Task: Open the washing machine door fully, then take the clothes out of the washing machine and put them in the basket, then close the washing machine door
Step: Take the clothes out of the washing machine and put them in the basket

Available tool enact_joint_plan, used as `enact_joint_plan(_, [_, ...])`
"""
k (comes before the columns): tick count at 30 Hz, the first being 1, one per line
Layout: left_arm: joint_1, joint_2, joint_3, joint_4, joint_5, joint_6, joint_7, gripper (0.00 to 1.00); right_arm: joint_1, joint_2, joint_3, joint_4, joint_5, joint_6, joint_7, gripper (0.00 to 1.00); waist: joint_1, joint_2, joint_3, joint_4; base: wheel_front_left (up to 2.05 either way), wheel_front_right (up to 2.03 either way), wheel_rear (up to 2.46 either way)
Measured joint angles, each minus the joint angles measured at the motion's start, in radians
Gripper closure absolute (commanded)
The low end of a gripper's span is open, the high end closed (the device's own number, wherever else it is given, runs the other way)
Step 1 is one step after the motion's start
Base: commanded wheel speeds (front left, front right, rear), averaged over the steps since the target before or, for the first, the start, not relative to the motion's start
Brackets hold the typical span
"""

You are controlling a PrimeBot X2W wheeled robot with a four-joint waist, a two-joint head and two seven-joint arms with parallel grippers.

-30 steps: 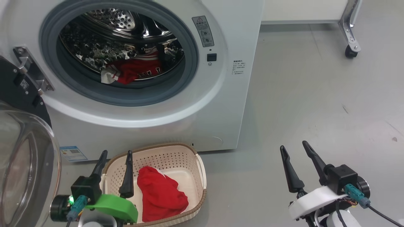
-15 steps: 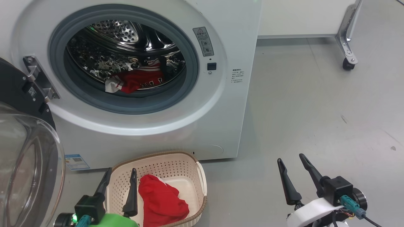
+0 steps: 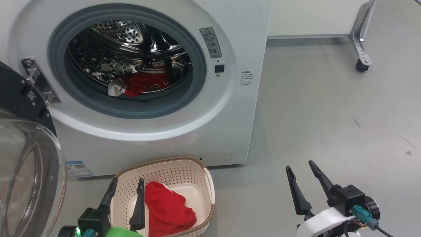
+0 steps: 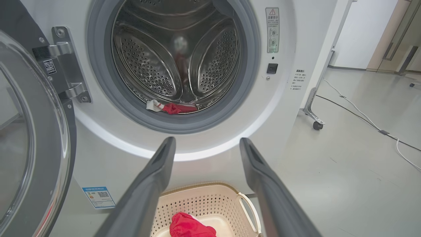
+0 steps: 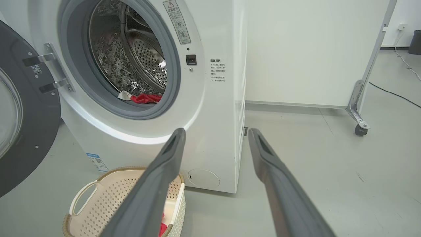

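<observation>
Now in the drum: we see the red jersey (image 3: 143, 84) crumpled on the bottom of the drum (image 3: 108, 59), towards its near edge. A white trim corner (image 3: 113, 89) sticks out to its left.
How it will handle: we judge it light, soft and limp. It should sag and trail from wherever it is pinched, and on polished steel it may slide rather than bunch.
Where to take hold: we would go for the thick red heap in the middle, not the thin white corner, and close deep on a fold.
Way out: the grey gasket (image 3: 131, 110) forms a lip in front of it, so a trailing sleeve could drag there. Lifting should come before pulling back.
Door: the door (image 3: 19, 184) of the washing machine (image 3: 236, 125) hangs swung out at the near left, leaving the opening free.
Basket: the basket (image 3: 184, 164) sits on the floor just in front of the machine, under the opening. A plain red garment (image 3: 167, 210) lies in it, with room to its right.
Left gripper: the left gripper (image 3: 128, 180) hovers over the basket's near left part, fingers parted, holding nothing.
Right gripper: the right gripper (image 3: 299, 165) hangs over bare floor (image 3: 329, 115), well to the right of the basket, fingers spread and empty.
Progress: we judge one garment out and one still to fetch, and the door not yet closed.
</observation>
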Motion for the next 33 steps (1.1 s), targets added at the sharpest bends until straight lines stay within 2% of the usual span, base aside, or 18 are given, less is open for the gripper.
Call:
enact_joint_plan(11, [0.024, 0.001, -0.001, -0.060, 0.000, 0.010, 0.025, 0.00, 0.005, 0.000, 0.000, -0.022, 0.000, -0.007, 0.000, 0.00, 0.0000, 0.0000, 0.026, 0.001, 0.00, 0.00, 0.00])
enact_joint_plan(22, [0.019, 0.002, 0.001, -0.091, -0.001, 0.014, 0.048, 0.00, -0.011, 0.000, 0.005, -0.063, 0.000, -0.007, 0.000, 0.00, 0.0000, 0.0000, 0.112, -0.006, 0.00, 0.00, 0.00])
enact_joint_plan(29, [-0.065, 0.003, 0.004, -0.057, -0.006, 0.008, 0.079, 0.00, -0.050, 0.000, 0.021, -0.079, -0.002, -0.001, 0.000, 0.00, 0.0000, 0.0000, 0.198, -0.016, 0.00, 0.00, 0.00])
enact_joint_plan(33, [-0.132, 0.002, 0.017, -0.028, -0.047, -0.005, 0.098, 0.00, -0.080, 0.000, 0.030, -0.090, -0.002, 0.004, 0.000, 0.00, 0.0000, 0.0000, 0.251, -0.027, 0.00, 0.00, 0.00])
